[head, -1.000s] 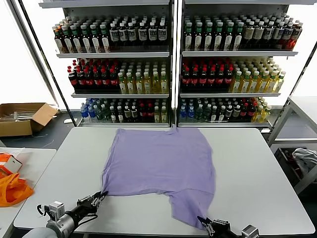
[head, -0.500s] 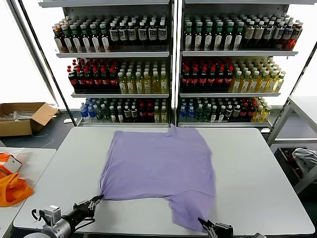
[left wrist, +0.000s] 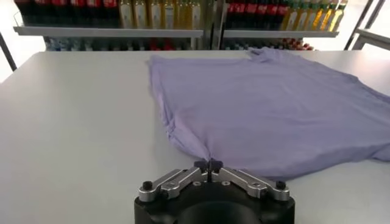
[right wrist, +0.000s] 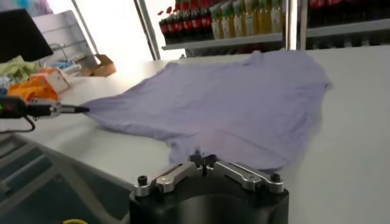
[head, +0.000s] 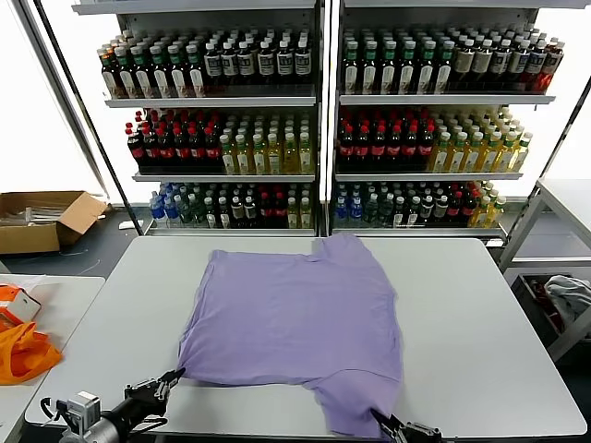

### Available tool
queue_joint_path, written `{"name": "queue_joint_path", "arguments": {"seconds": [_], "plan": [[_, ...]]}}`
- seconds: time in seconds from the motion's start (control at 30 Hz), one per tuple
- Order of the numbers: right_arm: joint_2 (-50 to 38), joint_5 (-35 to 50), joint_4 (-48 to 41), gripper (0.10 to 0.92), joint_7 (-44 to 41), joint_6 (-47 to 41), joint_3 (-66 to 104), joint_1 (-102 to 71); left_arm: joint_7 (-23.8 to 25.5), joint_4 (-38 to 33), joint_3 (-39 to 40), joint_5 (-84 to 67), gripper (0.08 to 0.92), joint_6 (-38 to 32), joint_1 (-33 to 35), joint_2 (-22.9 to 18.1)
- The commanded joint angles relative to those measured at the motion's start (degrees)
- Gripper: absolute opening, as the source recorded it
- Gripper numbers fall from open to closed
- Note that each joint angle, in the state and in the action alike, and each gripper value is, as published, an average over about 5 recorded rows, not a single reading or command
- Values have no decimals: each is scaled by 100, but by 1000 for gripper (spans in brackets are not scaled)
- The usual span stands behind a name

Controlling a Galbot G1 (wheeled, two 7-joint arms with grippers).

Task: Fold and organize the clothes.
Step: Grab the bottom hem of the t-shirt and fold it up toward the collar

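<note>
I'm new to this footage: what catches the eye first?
A lavender soft T-shirt lies spread plain side up on the grey table. The left gripper and right gripper pinch its near corners at the front edge. Behind stand shelves of coloured drink bottles.

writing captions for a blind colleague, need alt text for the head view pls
A lavender T-shirt lies spread, plain side up, on a grey table, its two near corners pinched by the left gripper and right gripper at the table's near edge. Shelves of bottled drinks stand behind.
</note>
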Motion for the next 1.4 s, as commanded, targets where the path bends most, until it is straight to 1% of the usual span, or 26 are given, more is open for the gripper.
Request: {"name": "queue_joint_path", "arguments": {"seconds": [0.03, 0.13, 0.27, 0.57, 0.73, 0.87, 0.93, 1.0, 1.17, 1.27, 1.33, 1.4], "plan": [[264, 732, -534, 108, 447, 284, -183, 1501, 52, 436, 42, -146, 89, 44, -922, -23], [241, 849, -855, 108, 564, 283, -313, 1937, 41, 605, 155, -315, 89, 135, -1288, 29], [188, 905, -1259, 108, 641, 285, -517, 2515, 53, 906, 366, -555, 89, 257, -1870, 209], [15, 943, -2321, 108, 795, 79, -1420, 4121, 165, 1971, 1219, -616, 89, 298, -3137, 534], [-191, 844, -2979, 108, 742, -100, -2023, 5063, 209, 2635, 1851, -536, 89, 276, -3712, 562], [-229, 611, -3306, 114, 786, -306, -2363, 5658, 200, 2998, 2104, -490, 89, 259, -4000, 501], [-222, 452, -3337, 143, 799, -408, -2441, 5804, 175, 3081, 2138, -481, 93, 233, -4059, 476], [-231, 282, -3302, 198, 795, -507, -2464, 5822, 151, 3071, 2091, -455, 106, 186, -4033, 477], [-339, -43, -2951, 337, 932, -661, -2170, 5198, 123, 2656, 1708, -440, 204, 11, -3528, 604], [-415, -118, -2618, 406, 1050, -720, -1823, 4576, 52, 2302, 1443, -445, 290, -88, -3135, 679], [-452, -114, -2395, 467, 1096, -726, -1618, 4166, -3, 2075, 1286, -445, 368, -148, -2847, 698], [-456, -143, -2197, 545, 1150, -716, -1454, 3776, -37, 1893, 1172, -441, 420, -194, -2573, 686]]}}
